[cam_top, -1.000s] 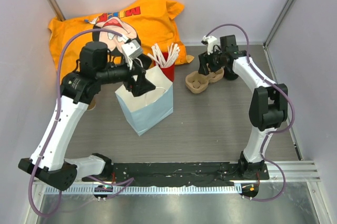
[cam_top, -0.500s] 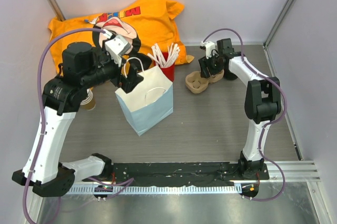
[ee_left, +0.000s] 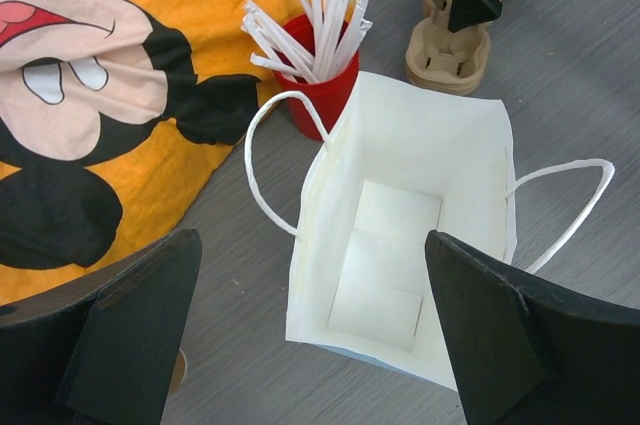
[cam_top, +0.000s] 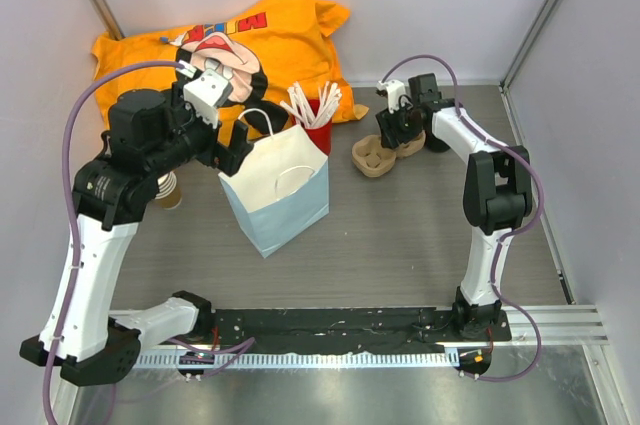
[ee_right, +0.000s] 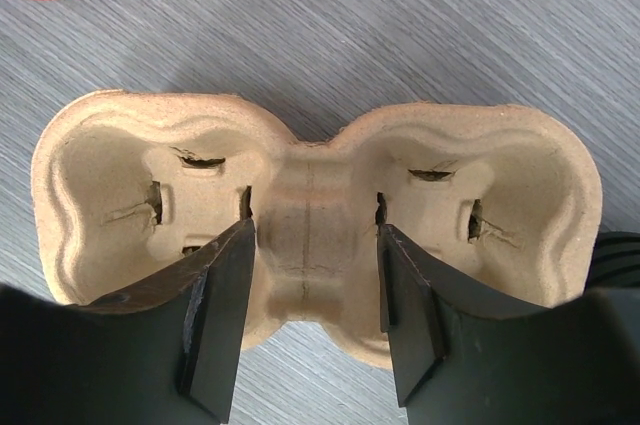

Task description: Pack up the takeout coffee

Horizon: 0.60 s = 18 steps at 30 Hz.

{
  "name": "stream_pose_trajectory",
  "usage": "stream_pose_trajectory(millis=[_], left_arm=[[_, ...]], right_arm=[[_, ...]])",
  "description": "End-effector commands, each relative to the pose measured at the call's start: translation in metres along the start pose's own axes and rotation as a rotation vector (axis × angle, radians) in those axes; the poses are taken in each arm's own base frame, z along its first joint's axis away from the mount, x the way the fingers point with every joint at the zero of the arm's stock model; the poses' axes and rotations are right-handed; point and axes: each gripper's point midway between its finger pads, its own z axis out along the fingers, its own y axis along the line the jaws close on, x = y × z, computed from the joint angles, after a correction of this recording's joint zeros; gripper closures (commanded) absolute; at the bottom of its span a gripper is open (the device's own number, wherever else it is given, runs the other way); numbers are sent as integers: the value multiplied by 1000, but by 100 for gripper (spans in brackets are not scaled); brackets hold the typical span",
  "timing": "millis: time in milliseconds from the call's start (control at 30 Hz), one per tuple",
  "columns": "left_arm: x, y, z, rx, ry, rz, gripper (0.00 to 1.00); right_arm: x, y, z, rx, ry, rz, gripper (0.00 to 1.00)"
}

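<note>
Above the empty white paper bag [ee_left: 400, 145], the left pincer [ee_left: 310, 265] has drawn back, released wide. The right pincer [ee_right: 312, 230] narrows astride the beige pulp cup carrier [ee_right: 310, 170]; whether it grips, I cannot tell. The brown coffee cup [cam_top: 437, 143] seems beside the left arm, unpacked.

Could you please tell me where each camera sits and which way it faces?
Top external: above and behind the bases, looking down on the table; both arms show.
Left wrist: above the paper bag, looking into it; left claw frames the bottom edge.
Right wrist: directly over the cup carrier, looking down; right claw straddles its middle.
Shared: left wrist and top both show the red cup and carrier.
</note>
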Motion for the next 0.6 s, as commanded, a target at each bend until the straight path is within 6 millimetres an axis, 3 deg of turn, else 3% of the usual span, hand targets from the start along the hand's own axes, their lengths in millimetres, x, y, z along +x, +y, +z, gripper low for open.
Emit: stream_pose_trajectory(millis=[0,567], left_arm=[[-2,7,-1,-34,-10,-2,0],[2,5,4,-21,0,-18,0]], right_arm=[[-8,1,-2,7,-11,-33,43],[-5,2,3,0,-2,-26,51]])
